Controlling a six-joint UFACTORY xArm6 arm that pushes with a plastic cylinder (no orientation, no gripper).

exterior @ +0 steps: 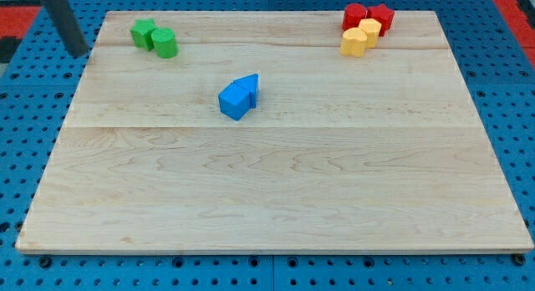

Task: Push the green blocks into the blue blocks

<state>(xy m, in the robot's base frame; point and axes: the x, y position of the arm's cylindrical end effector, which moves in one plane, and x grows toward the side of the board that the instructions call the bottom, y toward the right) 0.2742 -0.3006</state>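
Two green blocks touch near the board's top left corner: a blocky one (143, 32) and a cylinder (165, 43). Two blue blocks touch a little left of the board's centre: a cube (235, 101) and a wedge-like block (250, 84) just above and right of it. The dark rod stands at the view's top left, and my tip (78, 53) is off the wooden board (276, 191), left of the green blocks and apart from them. The blue blocks lie below and to the right of the green ones.
Two red blocks (354, 15) (382, 15) and two yellow blocks (370, 28) (354, 43) cluster at the board's top right. The board lies on a blue pegboard surface (25, 140).
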